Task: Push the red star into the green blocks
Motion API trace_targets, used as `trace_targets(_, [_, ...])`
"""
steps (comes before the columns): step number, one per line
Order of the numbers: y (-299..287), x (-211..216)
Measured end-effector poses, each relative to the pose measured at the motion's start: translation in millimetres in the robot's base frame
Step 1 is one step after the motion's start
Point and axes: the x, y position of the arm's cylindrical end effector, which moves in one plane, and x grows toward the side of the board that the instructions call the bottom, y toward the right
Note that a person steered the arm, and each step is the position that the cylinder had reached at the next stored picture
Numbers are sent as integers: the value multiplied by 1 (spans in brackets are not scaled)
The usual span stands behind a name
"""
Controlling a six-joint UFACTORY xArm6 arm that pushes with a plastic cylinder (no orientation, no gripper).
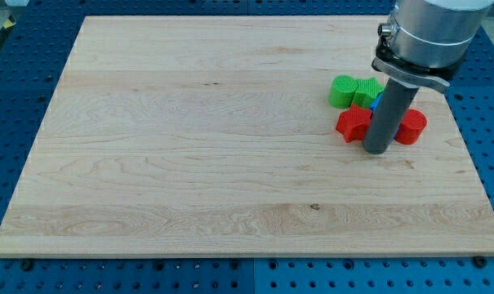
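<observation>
The board (230, 155) is the biggest thing here, a pale wooden top on a blue perforated table (18, 278), and nearly all of it lies bare; every block sits in one cluster at the view's right, toward the top. Next in size is the arm (430, 33), coming down from the view's top right and ending in the dark rod. There are no jaws to speak of, only the rod, so nothing is pinched. My tip (376, 150) rests on the wood between the two red blocks, just beside each.

The green blocks (353, 91) stand side by side at the cluster's top. The red star (353, 122) sits right below them, touching or nearly so (the gap, if any, is too fine to tell). A red block (410, 126) lies to the view's right of the rod, and a sliver of a blue block (377, 104) shows behind the rod.

My guess is the push is almost done. The risk is my tip's place: it sits to the star's right and slightly below, so a push from here would slide the star leftward past the greens, or spin it.
</observation>
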Motion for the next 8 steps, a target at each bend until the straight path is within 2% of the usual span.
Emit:
trace_targets(5, [-18,5])
trace_targets(7, [-12,-24])
trace_targets(8, [-12,-24])
